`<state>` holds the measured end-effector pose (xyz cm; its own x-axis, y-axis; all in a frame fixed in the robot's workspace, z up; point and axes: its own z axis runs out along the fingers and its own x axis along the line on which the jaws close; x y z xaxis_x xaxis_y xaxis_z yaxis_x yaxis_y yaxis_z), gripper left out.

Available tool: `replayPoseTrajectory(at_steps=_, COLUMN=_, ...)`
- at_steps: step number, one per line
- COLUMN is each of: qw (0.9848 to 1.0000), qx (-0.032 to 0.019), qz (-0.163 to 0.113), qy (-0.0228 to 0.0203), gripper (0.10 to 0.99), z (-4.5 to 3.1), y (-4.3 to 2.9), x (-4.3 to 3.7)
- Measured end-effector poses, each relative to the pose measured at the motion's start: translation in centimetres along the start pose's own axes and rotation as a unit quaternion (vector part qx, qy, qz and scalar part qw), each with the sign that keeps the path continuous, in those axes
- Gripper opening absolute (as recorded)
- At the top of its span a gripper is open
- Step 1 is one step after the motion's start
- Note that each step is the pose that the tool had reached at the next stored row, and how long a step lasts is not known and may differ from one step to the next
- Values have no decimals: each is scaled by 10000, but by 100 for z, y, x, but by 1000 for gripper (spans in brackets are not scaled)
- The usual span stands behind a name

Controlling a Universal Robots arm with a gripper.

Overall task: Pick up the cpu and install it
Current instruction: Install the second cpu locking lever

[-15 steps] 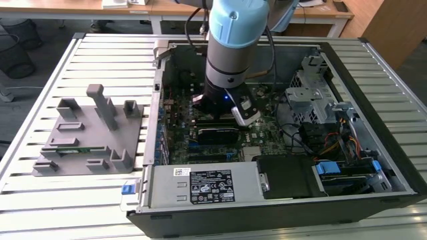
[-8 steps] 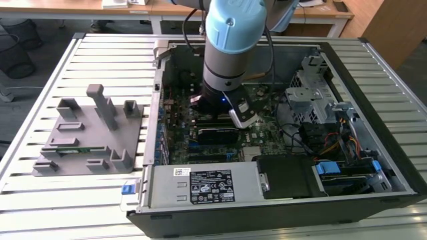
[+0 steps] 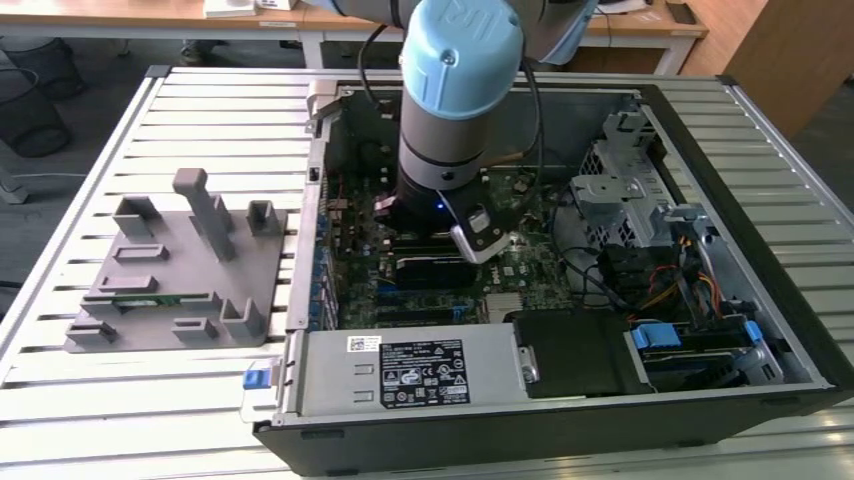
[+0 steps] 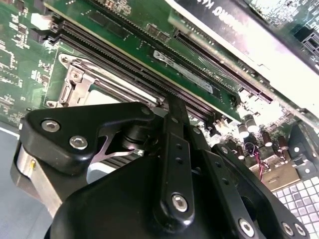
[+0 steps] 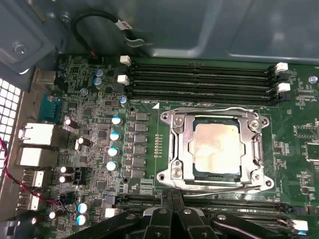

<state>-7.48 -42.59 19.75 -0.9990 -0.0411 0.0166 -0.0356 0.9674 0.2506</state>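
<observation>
The cpu (image 5: 215, 148), a pale silver square with a thin dark rim, lies flat inside the metal socket frame (image 5: 175, 149) on the green motherboard (image 5: 144, 144). My gripper (image 5: 174, 198) hangs just above the board beside the socket, over the memory slots next to the frame. Its black fingers are pressed together and shut, with nothing between them. The second wrist view has the gripper (image 4: 173, 102) close to a corner of the socket frame (image 4: 75, 82). In the exterior view the gripper (image 3: 478, 245) reaches down into the open computer case (image 3: 694, 400).
Rows of memory slots (image 5: 199, 79) run on both sides of the socket. Capacitors (image 5: 115, 135) stand beside it. A drive cage (image 3: 627, 190) and cables (image 3: 667, 290) fill the case's right part in the exterior view. A grey fixture (image 3: 174, 270) holding a green memory stick sits on the slatted table.
</observation>
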Motion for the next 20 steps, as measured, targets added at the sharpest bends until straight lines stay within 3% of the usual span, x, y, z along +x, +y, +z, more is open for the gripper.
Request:
replayPoseTrajectory(at_steps=4, qw=10000, qx=-30, qz=6, qy=-3, gripper=106, z=26, y=-9, x=18)
replayPoseTrajectory(at_steps=9, qw=9999, qx=-140, qz=7, qy=-8, gripper=106, z=54, y=-18, x=32)
replayPoseTrajectory(at_steps=20, qw=9996, qx=-297, qz=8, qy=-14, gripper=106, z=91, y=-27, x=50)
